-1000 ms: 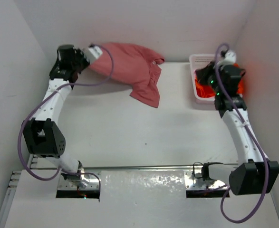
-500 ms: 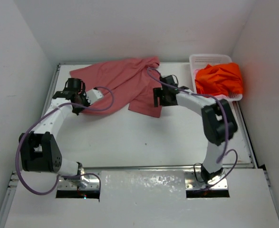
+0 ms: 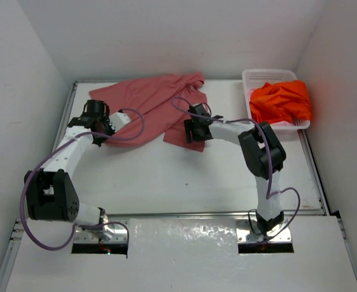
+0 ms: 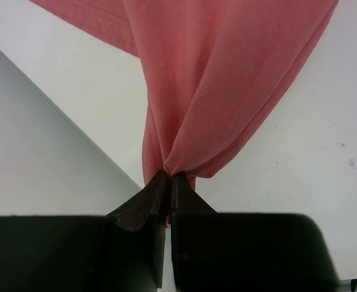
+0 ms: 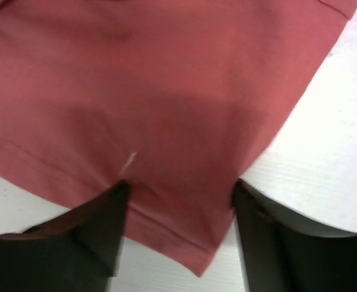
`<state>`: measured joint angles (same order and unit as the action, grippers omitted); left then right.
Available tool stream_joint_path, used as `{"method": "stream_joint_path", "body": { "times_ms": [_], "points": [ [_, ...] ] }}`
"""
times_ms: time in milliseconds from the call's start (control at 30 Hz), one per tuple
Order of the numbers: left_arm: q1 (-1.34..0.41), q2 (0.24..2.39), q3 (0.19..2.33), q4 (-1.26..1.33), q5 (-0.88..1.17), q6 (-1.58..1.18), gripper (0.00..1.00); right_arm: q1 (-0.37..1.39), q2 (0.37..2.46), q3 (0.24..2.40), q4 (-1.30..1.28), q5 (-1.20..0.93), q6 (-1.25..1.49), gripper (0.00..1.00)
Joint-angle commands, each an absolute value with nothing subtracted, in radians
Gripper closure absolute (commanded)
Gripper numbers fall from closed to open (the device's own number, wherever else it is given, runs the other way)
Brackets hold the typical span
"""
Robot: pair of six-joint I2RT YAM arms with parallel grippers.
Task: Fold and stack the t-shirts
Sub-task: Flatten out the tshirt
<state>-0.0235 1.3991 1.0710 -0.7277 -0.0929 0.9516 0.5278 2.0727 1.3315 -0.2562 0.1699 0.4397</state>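
Observation:
A dusty rose-red t-shirt (image 3: 149, 104) lies spread across the back of the table. My left gripper (image 3: 107, 135) is shut on its near-left edge, and the cloth fans out from the pinched fingertips (image 4: 169, 174) in the left wrist view (image 4: 227, 79). My right gripper (image 3: 189, 132) stands open over the shirt's near-right corner (image 5: 135, 91), with one finger (image 5: 105, 225) on each side of the hem and nothing gripped between them (image 5: 178, 191). A bright orange t-shirt (image 3: 280, 100) sits bunched in the basket.
The white perforated basket (image 3: 260, 74) stands at the back right against the wall. White walls close in the table on the left, back and right. The left gripper works close to the left wall (image 4: 38, 140).
The right arm has swung from the basket over to the red shirt's corner, and its jaws have opened. The left arm has pulled the shirt forward and down, spreading it flat.

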Motion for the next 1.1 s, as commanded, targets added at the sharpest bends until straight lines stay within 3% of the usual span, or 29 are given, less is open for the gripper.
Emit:
{"method": "stream_joint_path", "body": {
  "times_ms": [0, 33, 67, 100, 133, 333, 467, 667, 800, 967, 1000, 1067],
  "points": [
    [-0.031, 1.397, 1.095, -0.684, -0.120, 0.940, 1.00, 0.575, 2.132, 1.247, -0.328, 0.109, 0.488, 0.39],
    [-0.031, 1.399, 1.095, -0.683, -0.124, 0.943, 1.00, 0.575, 2.138, 1.227, -0.325, 0.124, 0.495, 0.57],
    [-0.031, 1.399, 1.094, -0.677, -0.129, 0.946, 1.00, 0.575, 2.141, 1.221, -0.319, 0.121, 0.497, 0.67],
    [-0.031, 1.401, 1.092, -0.672, -0.138, 0.953, 1.00, 0.575, 2.148, 1.218, -0.318, 0.121, 0.500, 0.96],
    [-0.031, 1.401, 1.091, -0.669, -0.141, 0.954, 1.00, 0.575, 2.154, 1.210, -0.313, 0.115, 0.503, 1.00],
    [-0.031, 1.397, 1.088, -0.647, -0.156, 0.950, 1.00, 0.552, 2.013, 1.022, -0.109, 0.008, 0.528, 1.00],
    [-0.023, 1.393, 1.106, -0.638, -0.146, 0.925, 1.00, 0.500, 1.750, 0.879, 0.026, -0.105, 0.549, 1.00],
    [-0.014, 1.416, 1.173, -0.704, -0.042, 0.905, 1.00, 0.442, 1.432, 0.693, 0.003, -0.146, 0.562, 1.00],
    [-0.015, 1.546, 1.314, -0.571, 0.027, 0.835, 1.00, 0.313, 1.626, 0.992, -0.104, -0.260, 0.540, 1.00],
    [0.000, 1.955, 2.111, -0.468, -0.076, 0.609, 1.00, 0.201, 2.047, 2.020, -0.404, -0.183, 0.502, 1.00],
    [0.000, 1.995, 2.226, -0.441, -0.093, 0.541, 1.00, 0.195, 2.121, 2.380, -0.451, -0.166, 0.500, 1.00],
    [0.000, 2.040, 2.418, -0.315, -0.092, 0.502, 1.00, 0.176, 2.241, 2.613, -0.448, -0.117, 0.538, 1.00]
  ]
}}
